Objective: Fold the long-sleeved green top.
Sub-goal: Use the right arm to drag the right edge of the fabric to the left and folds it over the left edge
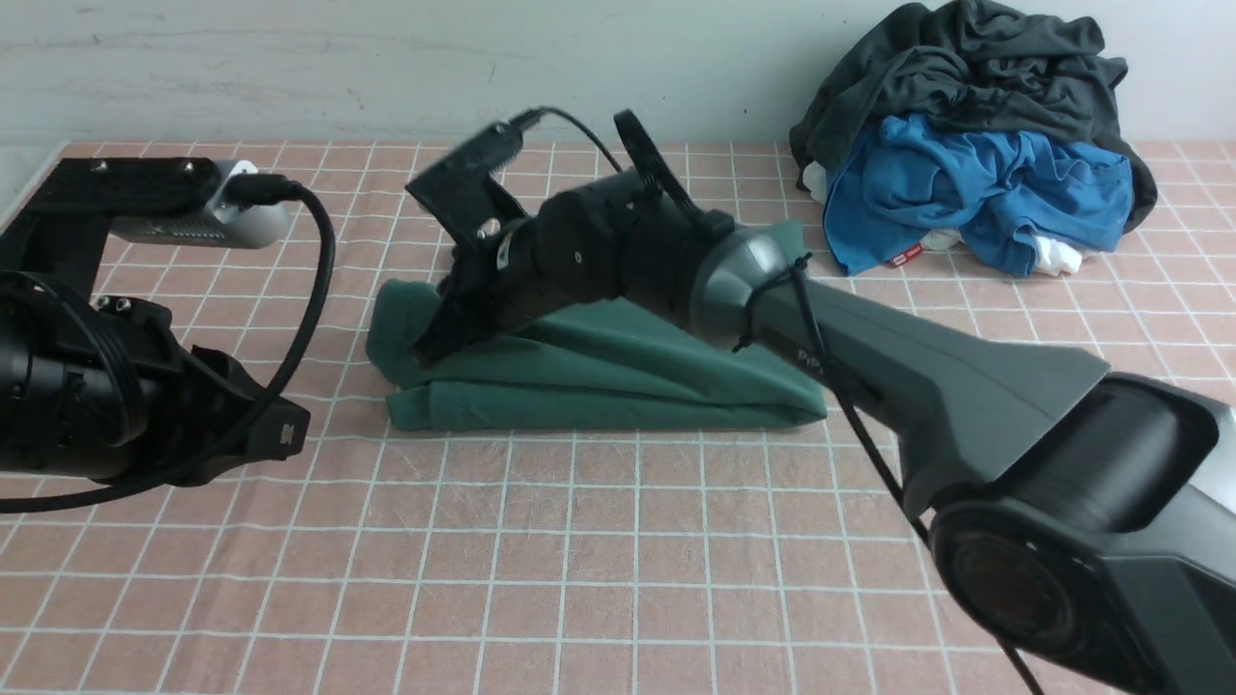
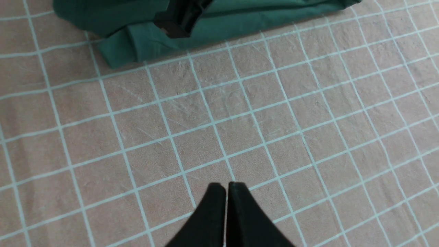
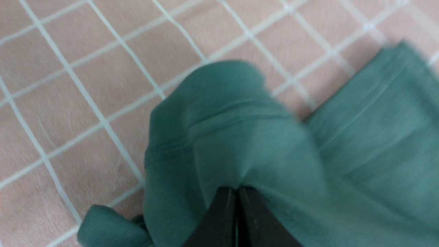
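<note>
The green long-sleeved top (image 1: 618, 376) lies folded into a thick bundle at the middle of the checked cloth. My right arm reaches across it, and my right gripper (image 1: 430, 347) is down on the bundle's left end. In the right wrist view the right gripper (image 3: 237, 189) is shut on a puckered fold of the green top (image 3: 240, 137), with a ribbed cuff (image 3: 103, 226) beside it. My left gripper (image 2: 226, 185) hangs shut and empty over bare cloth, well short of the top (image 2: 154, 37). In the front view the left arm's wrist (image 1: 116, 396) sits at the left edge.
A heap of clothes stands at the back right by the wall: a dark charcoal-grey garment (image 1: 966, 68) over a bright blue garment (image 1: 975, 193). The pink checked tablecloth (image 1: 599, 560) covers the whole table. A black cable (image 1: 319, 280) loops off the left wrist.
</note>
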Action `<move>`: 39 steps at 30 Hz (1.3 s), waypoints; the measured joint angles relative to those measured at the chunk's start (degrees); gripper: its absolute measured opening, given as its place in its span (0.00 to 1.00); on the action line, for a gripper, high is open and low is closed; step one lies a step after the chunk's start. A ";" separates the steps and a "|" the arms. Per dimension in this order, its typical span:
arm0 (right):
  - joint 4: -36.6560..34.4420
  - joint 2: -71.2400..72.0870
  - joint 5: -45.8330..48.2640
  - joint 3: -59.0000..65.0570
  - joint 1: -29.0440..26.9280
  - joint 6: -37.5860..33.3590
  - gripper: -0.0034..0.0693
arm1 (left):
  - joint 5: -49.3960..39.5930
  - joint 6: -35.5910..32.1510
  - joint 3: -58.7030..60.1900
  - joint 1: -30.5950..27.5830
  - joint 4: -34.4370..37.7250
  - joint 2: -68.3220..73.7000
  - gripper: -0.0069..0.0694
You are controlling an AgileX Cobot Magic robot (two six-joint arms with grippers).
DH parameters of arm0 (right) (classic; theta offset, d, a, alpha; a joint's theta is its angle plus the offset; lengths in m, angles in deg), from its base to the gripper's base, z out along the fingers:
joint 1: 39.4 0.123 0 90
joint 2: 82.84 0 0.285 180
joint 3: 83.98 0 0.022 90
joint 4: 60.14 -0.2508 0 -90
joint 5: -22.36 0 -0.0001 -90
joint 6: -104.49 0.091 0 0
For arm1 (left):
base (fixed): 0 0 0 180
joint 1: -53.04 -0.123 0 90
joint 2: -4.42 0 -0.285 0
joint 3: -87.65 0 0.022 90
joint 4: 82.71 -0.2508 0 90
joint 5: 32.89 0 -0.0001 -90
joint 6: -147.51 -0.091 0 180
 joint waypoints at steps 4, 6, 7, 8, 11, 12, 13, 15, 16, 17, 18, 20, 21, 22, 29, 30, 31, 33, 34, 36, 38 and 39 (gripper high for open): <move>1.74 5.73 1.48 -4.24 -0.92 -0.39 0.03 | -0.40 -4.23 0.00 0.00 1.71 -5.98 0.09; 0.48 7.38 1.45 -4.80 -1.83 -0.20 0.03 | -0.40 -6.17 0.00 0.00 2.17 -8.79 0.09; -0.47 7.81 1.42 -4.80 -2.35 0.09 0.03 | -0.34 -7.27 0.13 0.00 2.40 -10.25 0.09; -0.61 7.81 1.42 -4.80 -2.42 0.20 0.03 | -0.34 -7.47 0.13 0.00 2.42 -10.54 0.09; -2.73 6.47 1.01 -3.35 -3.47 1.23 0.03 | 1.64 -10.40 1.49 0.04 2.75 -14.31 0.09; -3.57 5.09 1.09 -2.91 -3.59 1.39 0.04 | 2.44 -10.89 2.15 0.04 2.75 -14.95 0.09; -4.34 3.76 1.27 -2.73 -3.59 1.50 0.04 | 3.10 -11.20 2.78 0.04 2.81 -15.25 0.09; -7.34 0.66 2.80 -2.20 -3.35 1.50 0.05 | 4.08 -11.37 3.89 0.11 2.76 -15.05 0.09; -7.78 0.24 3.04 -2.15 -3.29 1.50 0.06 | 4.16 -11.37 3.93 0.11 2.76 -15.05 0.09; -8.98 -0.84 3.74 -1.91 -3.01 1.24 0.08 | 4.28 -11.37 4.07 0.11 2.76 -14.73 0.09; -9.46 -1.24 3.95 -1.91 -2.84 0.88 0.10 | 4.42 -11.37 4.13 0.11 2.76 -14.59 0.09; -10.02 -1.51 3.96 -1.91 -2.37 -0.07 0.15 | 4.69 -11.43 4.13 0.11 2.76 -14.47 0.09; -10.46 -1.51 3.52 -2.06 -2.14 -0.70 0.20 | 5.01 -11.48 4.19 0.11 2.76 -14.47 0.09; -11.12 -1.51 2.98 -2.46 -2.00 -0.84 0.24 | 5.12 -11.48 4.19 0.11 2.76 -14.47 0.09; -12.70 -1.15 1.80 -7.79 -2.98 1.27 0.51 | 5.47 -11.48 4.19 0.11 2.60 -14.35 0.09; -12.70 -1.09 1.80 -7.94 -3.16 2.16 0.50 | 5.47 -11.48 4.19 0.11 2.60 -14.23 0.09; -12.70 -1.09 1.79 -7.99 -3.42 2.80 0.49 | 5.51 -11.48 4.19 0.11 2.60 -13.98 0.09; -12.70 -1.67 1.73 -8.17 -3.56 4.02 0.43 | 5.63 -11.48 4.19 0.11 2.60 -13.58 0.09; -12.70 -2.60 1.68 -8.18 -3.55 4.39 0.36 | 5.89 -11.48 4.19 0.17 2.60 -13.24 0.09; -12.90 -3.47 1.56 -8.18 -3.43 4.54 0.29 | 6.43 -11.48 4.19 0.42 2.60 -13.10 0.09; -13.32 -6.43 1.30 -8.18 -2.86 4.62 0.12 | 7.91 -11.48 4.19 1.79 2.60 -13.05 0.09; -13.32 -7.59 0.89 -8.18 -2.57 4.62 0.08 | 8.38 -11.48 4.19 2.34 2.60 -13.05 0.09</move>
